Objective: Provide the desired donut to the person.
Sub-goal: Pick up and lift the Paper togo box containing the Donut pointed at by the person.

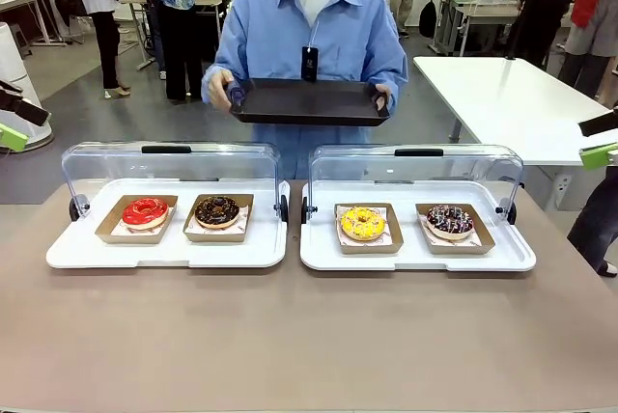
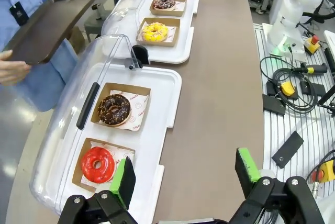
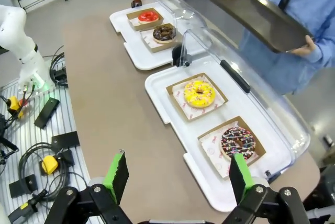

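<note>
The person (image 1: 309, 32) in a light blue shirt stands at the far side and holds a dark tray (image 1: 309, 101) level in both hands. Four donuts lie in cardboard boats: a red donut (image 1: 145, 211) and a chocolate donut (image 1: 217, 210) in the left case, a yellow donut (image 1: 363, 223) and a sprinkled chocolate donut (image 1: 450, 221) in the right case. My left gripper (image 1: 14, 122) hangs open at the far left edge, away from the table. My right gripper (image 1: 599, 140) hangs open at the far right. In the left wrist view the red donut is seen ahead of the left gripper (image 2: 186, 171). In the right wrist view the right gripper (image 3: 178, 174) is near the sprinkled donut (image 3: 237, 141).
Both white display cases (image 1: 68, 254) (image 1: 512, 257) have their clear lids (image 1: 169, 167) (image 1: 415, 167) swung up at the back. The brown tabletop (image 1: 309, 336) in front of them is bare. Cables and boxes lie on my side beside the table (image 2: 293, 88). A white table (image 1: 502, 95) stands behind right.
</note>
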Tool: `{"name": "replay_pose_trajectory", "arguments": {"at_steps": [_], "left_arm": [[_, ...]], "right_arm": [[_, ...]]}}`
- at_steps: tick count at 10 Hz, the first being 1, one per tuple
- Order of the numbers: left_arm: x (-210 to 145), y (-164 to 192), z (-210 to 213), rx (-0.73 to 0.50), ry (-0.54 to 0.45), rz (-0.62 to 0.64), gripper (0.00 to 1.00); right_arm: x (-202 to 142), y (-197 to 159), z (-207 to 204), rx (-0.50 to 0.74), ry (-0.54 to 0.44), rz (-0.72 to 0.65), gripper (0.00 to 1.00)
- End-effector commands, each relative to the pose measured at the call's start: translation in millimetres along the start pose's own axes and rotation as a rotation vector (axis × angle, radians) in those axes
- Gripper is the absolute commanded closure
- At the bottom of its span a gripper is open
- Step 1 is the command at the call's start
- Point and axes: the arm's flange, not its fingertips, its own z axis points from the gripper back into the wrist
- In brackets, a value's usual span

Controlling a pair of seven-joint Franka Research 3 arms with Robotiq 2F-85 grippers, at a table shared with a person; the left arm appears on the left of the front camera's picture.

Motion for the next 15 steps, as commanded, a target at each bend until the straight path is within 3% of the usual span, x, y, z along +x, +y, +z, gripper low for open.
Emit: {"name": "replay_pose_trajectory", "arguments": {"at_steps": [1, 15], "left_arm": [[2.5, -0.5, -3.0, -0.016, 0.000, -0.006, 0.00], [2.5, -0.5, -3.0, -0.016, 0.000, -0.006, 0.00]], "right_arm": [[-0.8, -0.6, 0.8, -0.001, -0.004, -0.002, 0.00], [-0.8, -0.6, 0.8, -0.001, -0.004, -0.002, 0.00]]}}
